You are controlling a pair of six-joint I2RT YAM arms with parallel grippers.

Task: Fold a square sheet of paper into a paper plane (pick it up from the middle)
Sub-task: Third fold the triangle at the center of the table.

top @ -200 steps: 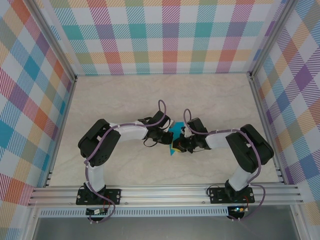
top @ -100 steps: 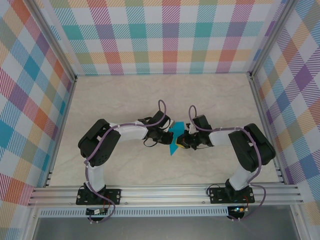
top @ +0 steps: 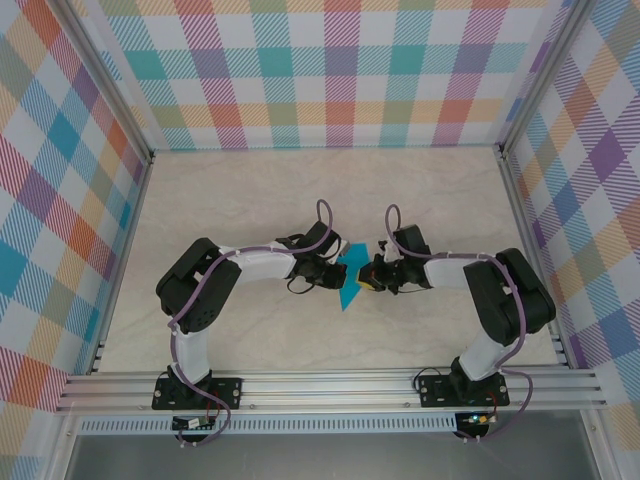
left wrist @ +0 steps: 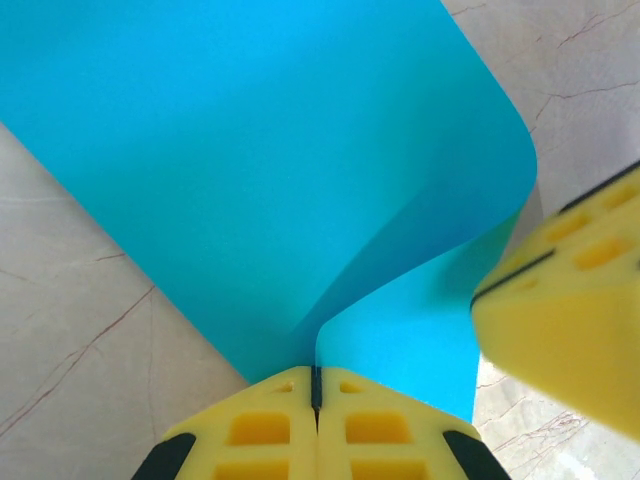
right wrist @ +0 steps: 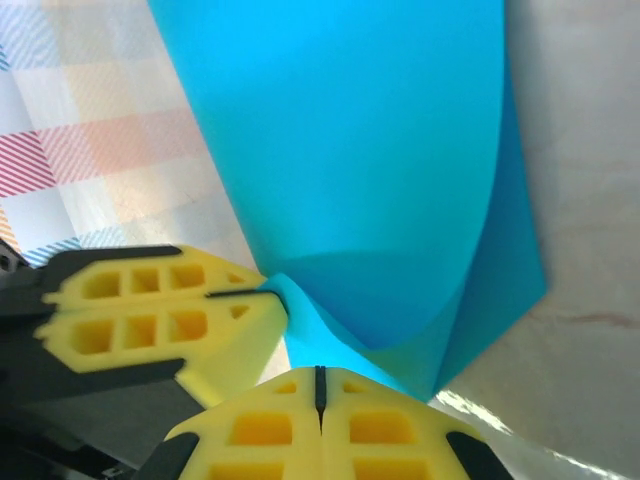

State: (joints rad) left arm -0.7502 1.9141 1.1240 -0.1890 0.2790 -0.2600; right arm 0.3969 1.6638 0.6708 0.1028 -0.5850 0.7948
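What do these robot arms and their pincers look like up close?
The left arm and right arm have bulky black joints, white shells and looping purple cables. The left gripper and right gripper are yellow blocks with square pockets and black trim.

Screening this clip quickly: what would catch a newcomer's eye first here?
The teal square sheet of paper stands out mid-table, pinched by the left gripper, with the right gripper shut but empty beside it. It bows into a curve between them. Bright plaid walls surround the table.

teal-blue sheet of paper [top: 349, 280], curled over itself, uncreased, middle of the table [top: 250, 200]
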